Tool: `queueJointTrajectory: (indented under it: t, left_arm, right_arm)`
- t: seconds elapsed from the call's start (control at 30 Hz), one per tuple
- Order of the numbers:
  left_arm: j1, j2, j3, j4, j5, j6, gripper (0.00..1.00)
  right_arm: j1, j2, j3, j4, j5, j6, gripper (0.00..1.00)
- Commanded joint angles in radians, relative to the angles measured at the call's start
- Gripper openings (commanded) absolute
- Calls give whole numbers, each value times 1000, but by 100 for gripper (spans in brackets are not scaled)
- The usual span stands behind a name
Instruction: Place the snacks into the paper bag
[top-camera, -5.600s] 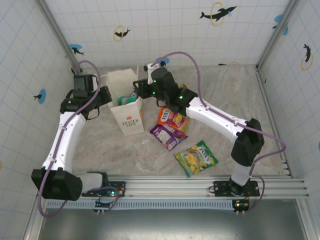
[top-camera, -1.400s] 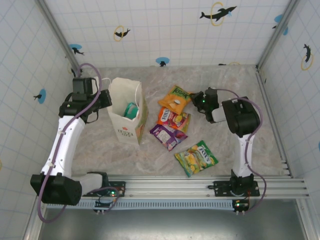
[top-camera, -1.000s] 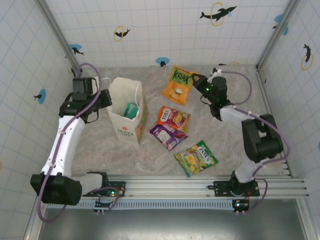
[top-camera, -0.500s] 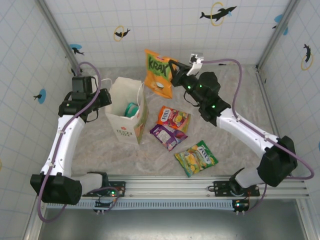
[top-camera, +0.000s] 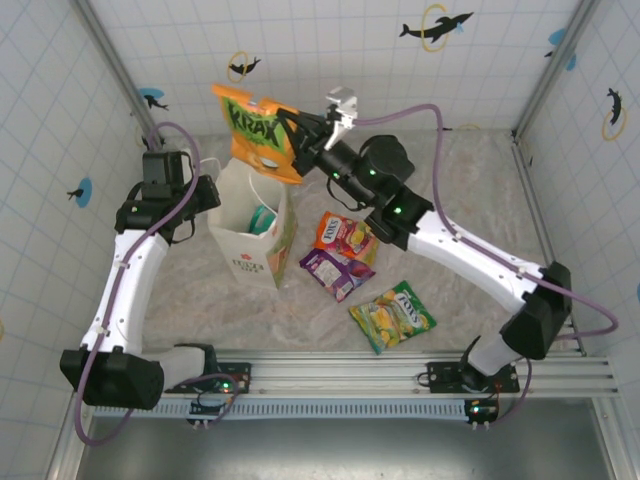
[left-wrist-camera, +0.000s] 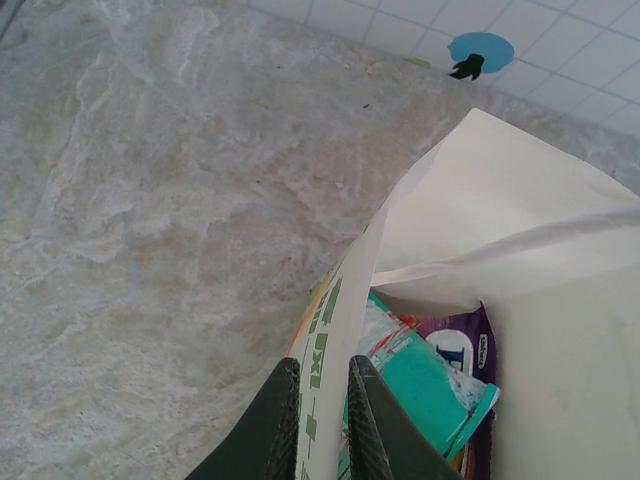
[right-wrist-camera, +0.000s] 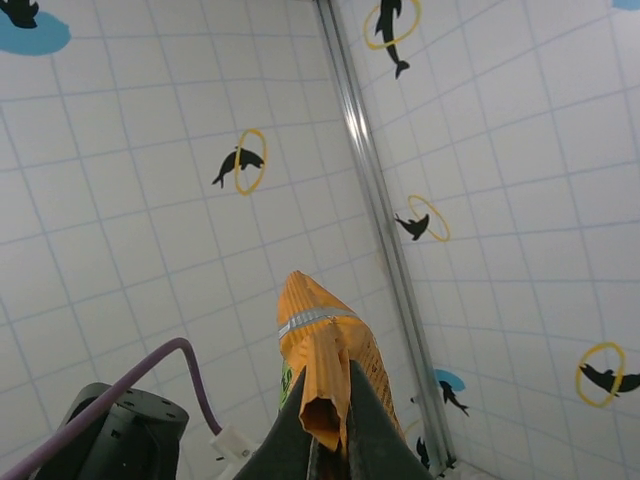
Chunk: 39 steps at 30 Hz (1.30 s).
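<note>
The orange snack packet (top-camera: 255, 135) hangs in the air above the mouth of the cream paper bag (top-camera: 248, 255), pinched by its crimped edge (right-wrist-camera: 320, 345) in my right gripper (top-camera: 291, 131) (right-wrist-camera: 327, 405). My left gripper (top-camera: 207, 192) (left-wrist-camera: 323, 415) straddles the bag's left wall (left-wrist-camera: 335, 310), one finger outside and one inside, not yet shut on it. Inside the bag lie a teal packet (left-wrist-camera: 425, 385) (top-camera: 262, 218) and a purple one (left-wrist-camera: 465, 345). On the table right of the bag lie a red-orange packet (top-camera: 347, 238), a purple packet (top-camera: 335, 272) and a green-yellow packet (top-camera: 392, 316).
The bag stands at the left of the marble-look table (top-camera: 460, 210), leaning slightly. Tiled walls with dolphin stickers close in the back and both sides. The right arm (top-camera: 470, 255) stretches diagonally over the table above the loose packets. A metal rail (top-camera: 400, 372) runs along the near edge.
The right arm lifted the orange packet off the table's back and swung it left and up, from right of the bag to above the bag's mouth. The left arm and bag barely moved.
</note>
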Motion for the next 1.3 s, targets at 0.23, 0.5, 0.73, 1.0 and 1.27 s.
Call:
queueJointTrajectory:
  t: [0.23, 0.5, 0.73, 1.0, 1.27]
  left_arm:
    - [-6, -8, 25, -13, -12, -1, 17]
    - [-6, -24, -6, 31, 72, -51, 2]
    - [-6, -55, -19, 41, 87, -57, 0]
    - [-7, -67, -55, 62, 108, -63, 0]
    - [-6, -71, -49, 62, 100, -56, 0]
  right_arm:
    - [21, 176, 225, 31, -15, 2, 0]
    - [199, 144, 184, 174, 352, -169, 0]
    - [310, 161, 168, 287, 512, -276, 0]
    - [313, 237, 141, 334, 707, -223, 0]
    - [314, 276, 96, 327, 800, -167, 0]
